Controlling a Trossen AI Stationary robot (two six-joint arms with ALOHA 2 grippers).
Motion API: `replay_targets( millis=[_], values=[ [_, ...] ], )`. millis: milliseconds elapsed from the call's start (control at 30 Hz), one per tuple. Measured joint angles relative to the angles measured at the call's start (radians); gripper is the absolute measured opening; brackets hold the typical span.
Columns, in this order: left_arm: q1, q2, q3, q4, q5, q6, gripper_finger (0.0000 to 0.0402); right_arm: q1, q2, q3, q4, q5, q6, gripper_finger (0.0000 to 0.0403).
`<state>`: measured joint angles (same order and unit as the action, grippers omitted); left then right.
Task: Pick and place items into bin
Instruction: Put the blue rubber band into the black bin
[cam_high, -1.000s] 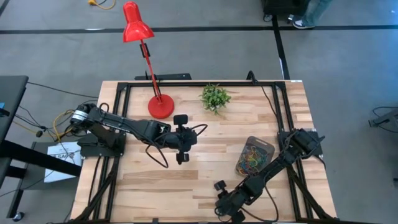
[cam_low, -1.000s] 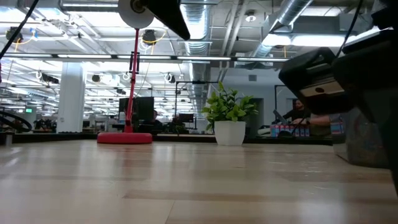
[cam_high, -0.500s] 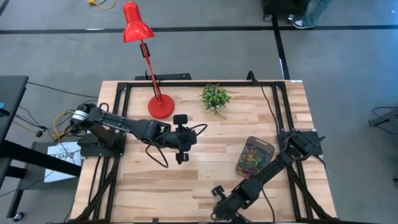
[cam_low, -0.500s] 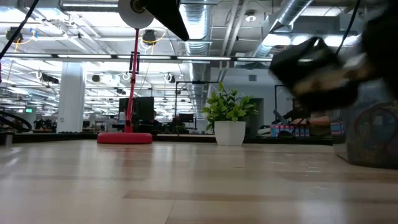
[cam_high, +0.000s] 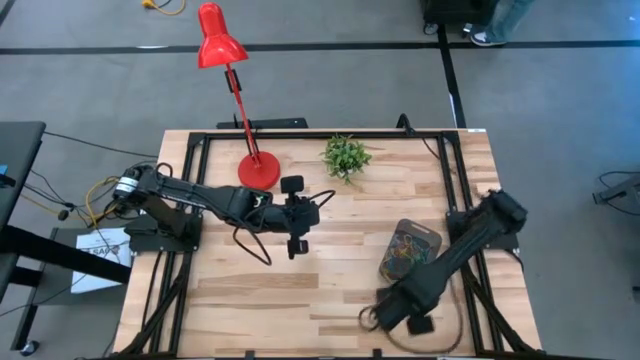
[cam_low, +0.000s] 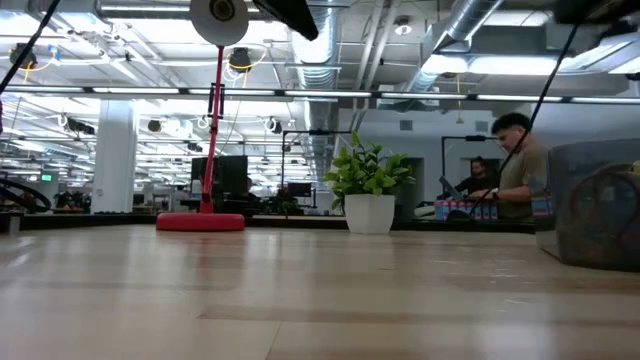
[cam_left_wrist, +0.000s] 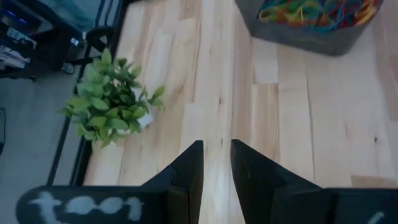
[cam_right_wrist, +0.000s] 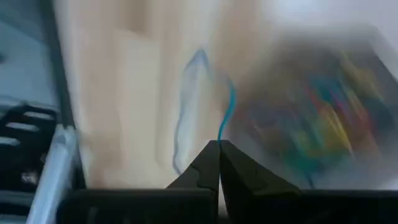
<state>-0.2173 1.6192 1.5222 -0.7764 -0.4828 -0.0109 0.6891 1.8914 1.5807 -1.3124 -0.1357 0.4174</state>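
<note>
The desk (cam_high: 330, 250) is pale wood set in a black frame, and both arms reach over it. The left arm stretches from the desk's left edge toward the middle, its pincer (cam_high: 294, 243) hanging above bare wood with nothing between the fingers (cam_left_wrist: 189, 171); these stand slightly spread, a narrow gap showing in the left wrist view. The right arm runs from the right edge down toward the near edge, and its pincer (cam_right_wrist: 217, 163) is pressed together on a thin blue band (cam_right_wrist: 227, 115), which trails out from the fingertips; where exactly the pincer sits over the desk is hard to tell in the high view. A red lamp (cam_high: 222, 50) leans over the far left part, its round base (cam_high: 258, 173) on the wood. The bin (cam_high: 410, 251) sits on the right half of the desk, just beside the right arm, dark and see-through, and holds a tangle of coloured bands (cam_left_wrist: 317, 12): red, yellow, green and blue. A small plant (cam_high: 345, 157) stands near the far edge, right of the lamp base and well apart from the bin. In the low view a person (cam_low: 520, 165) shows in the room beyond the desk.
</note>
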Motion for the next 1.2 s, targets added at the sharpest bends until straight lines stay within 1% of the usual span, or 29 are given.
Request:
replay_targets(
  millis=[33,167,233,333,400,533,600,667,800,867,933,1067,1200],
  values=[
    [0.0,0.0,0.006,0.006,-0.002,0.0,0.0073,0.001,-0.028,-0.002,-0.081,0.011,0.043,0.0001],
    [0.0,0.0,0.014,0.001,-0.003,0.0,0.0073,0.008,-0.135,-0.002,-0.273,0.093,0.251,0.0001],
    [0.0,0.0,0.016,0.005,-0.003,0.0,0.0073,0.011,-0.196,-0.01,-0.251,0.147,0.355,0.0001],
    [0.0,0.0,0.016,0.0,-0.003,0.0,0.0073,0.028,-0.291,-0.039,-0.266,0.306,0.549,0.0001],
    [0.0,0.0,0.016,-0.005,-0.003,0.0,0.0073,0.028,-0.341,-0.079,-0.256,0.385,0.648,0.0],
    [0.0,0.0,0.016,-0.004,-0.003,0.002,0.0073,0.016,-0.411,-0.179,-0.26,0.449,0.792,0.0],
    [0.0,0.0,0.016,-0.004,-0.002,0.002,0.0073,0.012,-0.422,-0.239,-0.247,0.448,0.839,0.0],
    [0.0,0.0,0.016,-0.004,-0.002,0.002,0.0073,0.003,-0.422,-0.293,-0.205,0.433,0.845,0.0],
    [-0.001,0.0,0.016,-0.005,-0.001,0.002,0.0073,0.004,-0.388,-0.391,-0.09,0.362,0.808,0.0],
    [0.0,0.0,0.016,-0.005,0.0,0.002,0.0073,0.003,-0.362,-0.423,-0.04,0.333,0.814,0.0],
    [0.001,0.0,0.016,-0.005,-0.002,0.007,0.0073,0.002,-0.335,-0.438,0.007,0.325,0.841,0.0],
    [0.006,0.0,0.016,-0.004,-0.021,0.016,0.0073,-0.005,-0.288,-0.438,0.04,0.329,0.883,0.0003],
    [0.014,0.0,0.016,-0.004,-0.026,0.04,0.0073,-0.017,-0.259,-0.438,0.033,0.268,0.854,0.002]
  ],
)
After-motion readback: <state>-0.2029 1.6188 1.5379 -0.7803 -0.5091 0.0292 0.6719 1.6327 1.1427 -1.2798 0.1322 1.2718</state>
